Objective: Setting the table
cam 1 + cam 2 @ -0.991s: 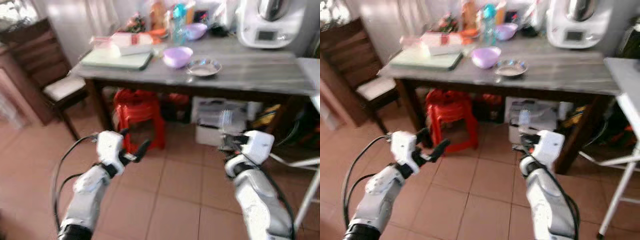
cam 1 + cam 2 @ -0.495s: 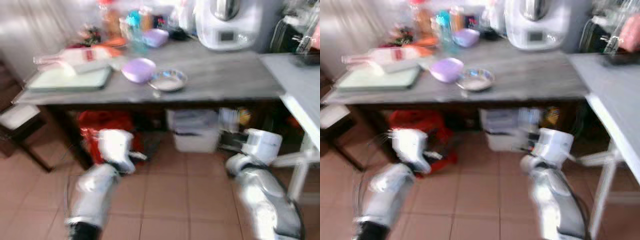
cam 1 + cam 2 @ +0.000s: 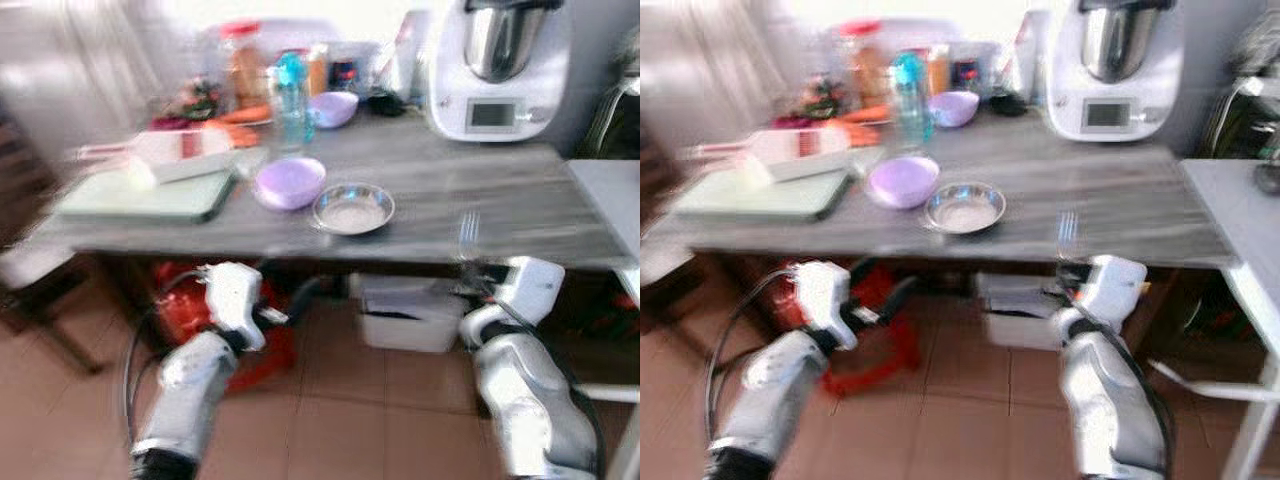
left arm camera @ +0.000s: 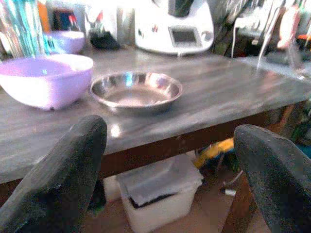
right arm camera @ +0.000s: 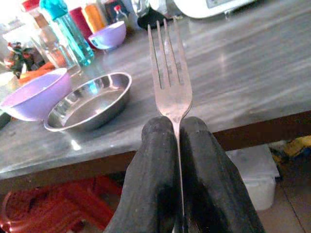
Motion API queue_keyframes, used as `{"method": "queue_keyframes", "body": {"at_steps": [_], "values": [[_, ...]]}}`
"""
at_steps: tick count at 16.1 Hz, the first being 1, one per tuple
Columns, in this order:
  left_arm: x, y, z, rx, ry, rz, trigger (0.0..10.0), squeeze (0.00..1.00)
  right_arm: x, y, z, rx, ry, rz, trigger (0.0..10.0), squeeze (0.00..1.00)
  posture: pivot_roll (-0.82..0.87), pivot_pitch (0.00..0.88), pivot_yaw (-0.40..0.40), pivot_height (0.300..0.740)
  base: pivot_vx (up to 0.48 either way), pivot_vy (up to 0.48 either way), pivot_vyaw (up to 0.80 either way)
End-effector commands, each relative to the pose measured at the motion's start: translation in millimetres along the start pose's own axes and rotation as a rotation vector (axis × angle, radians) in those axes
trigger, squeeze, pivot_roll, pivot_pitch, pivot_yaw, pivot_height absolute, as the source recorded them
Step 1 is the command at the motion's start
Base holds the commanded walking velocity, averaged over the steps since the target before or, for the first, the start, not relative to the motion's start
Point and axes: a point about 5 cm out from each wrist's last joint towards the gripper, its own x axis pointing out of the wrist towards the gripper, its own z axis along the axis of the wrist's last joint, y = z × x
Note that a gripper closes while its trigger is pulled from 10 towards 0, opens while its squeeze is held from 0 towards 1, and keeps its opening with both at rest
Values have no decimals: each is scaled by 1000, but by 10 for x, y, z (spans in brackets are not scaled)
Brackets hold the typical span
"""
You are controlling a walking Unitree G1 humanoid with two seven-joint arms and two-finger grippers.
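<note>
You have brought the robot closer to the grey wooden table (image 3: 520, 200). Your right gripper (image 5: 178, 127) clenches a silver metal fork (image 5: 169, 73) pointing forward before the table edge, right of the shallow steel bowl (image 3: 353, 208). Your left gripper (image 4: 167, 165) hangs with fingers spread.

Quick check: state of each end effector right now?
Left end effector: open, empty.
Right end effector: shut on the fork, tines forward.

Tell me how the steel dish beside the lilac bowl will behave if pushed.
The steel dish looks thin and shallow, so probably light and rigid. Its polished base on the smooth grey table would likely slide rather than tip. Pushed left, it would bump the lilac bowl.
</note>
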Motion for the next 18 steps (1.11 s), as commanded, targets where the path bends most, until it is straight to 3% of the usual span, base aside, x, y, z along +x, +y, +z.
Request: {"method": "queue_keyframes", "body": {"at_steps": [1,8,13,15,18], "values": [[43,-39,29,13,-8,-22,10000,0,13,-27,72,-6,-27,-9,10000,0,-15,0,68,740,379,0,-506],[9,-53,8,13,-1,-17,10000,0,23,-31,90,-36,-26,7,10000,0,-13,0,65,740,357,0,0],[-154,-48,11,9,-14,-4,10000,0,32,-94,113,-65,-24,19,10000,0,-9,0,66,740,113,0,0],[-374,-140,-22,3,1,-129,10000,0,64,-159,100,-80,-3,21,10000,0,-5,0,62,740,0,0,0],[-479,-206,-25,0,40,-247,10000,0,158,-184,104,-92,16,33,10000,0,2,0,59,740,0,0,0]]}}
